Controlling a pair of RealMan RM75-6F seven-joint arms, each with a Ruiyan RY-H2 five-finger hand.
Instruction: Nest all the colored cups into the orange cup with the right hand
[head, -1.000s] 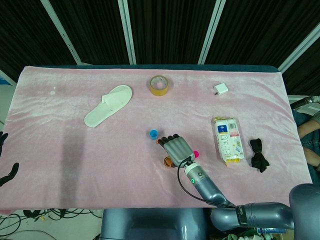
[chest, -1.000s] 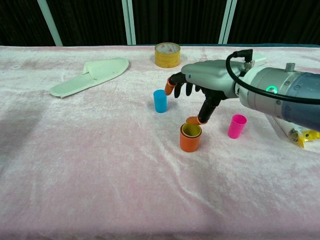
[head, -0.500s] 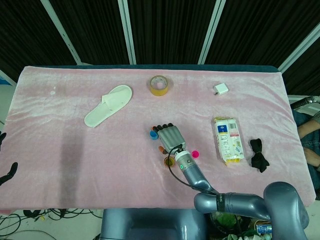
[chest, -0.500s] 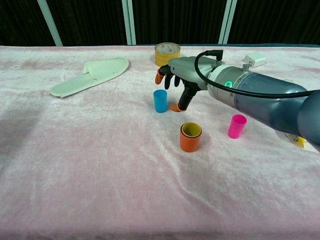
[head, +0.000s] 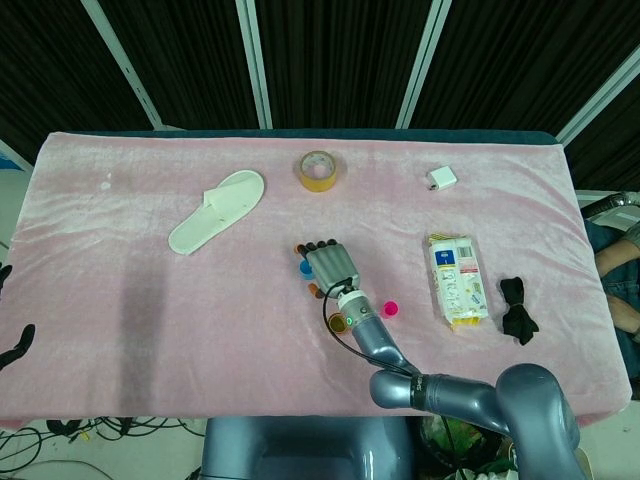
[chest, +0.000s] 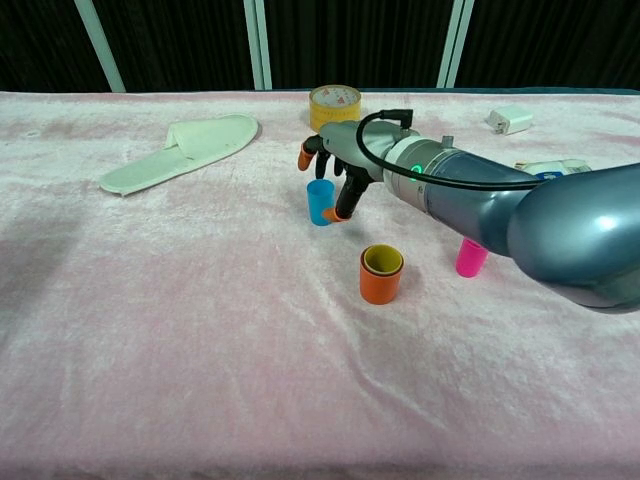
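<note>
Pink cloth covers the whole table. Near the middle of it the right hand reaches over the blue cup. In the chest view its fingers are spread above and behind the cup, and the thumb comes down just beside the cup on its right side. The thumb tip seems to touch the cup wall, but I cannot tell for sure, and the cup stands upright on the cloth. So the hand is not clenched and nothing is lifted; whether it already grasps the cup, I cannot tell.

Nearer to the robot stands the orange cup, upright, with a yellow cup nested inside it. The pink cup stands to the right of the orange one, partly hidden behind the forearm in the chest view. In the head view its rim shows just beside the arm.

The left hand shows only at the left edge of the head view, off the table, with dark fingers apart and nothing in them.

At the far side of the table lie a white slipper, a roll of tape and a small white charger. On the right side lie a yellow packet and a black object, well apart from the cups.
</note>
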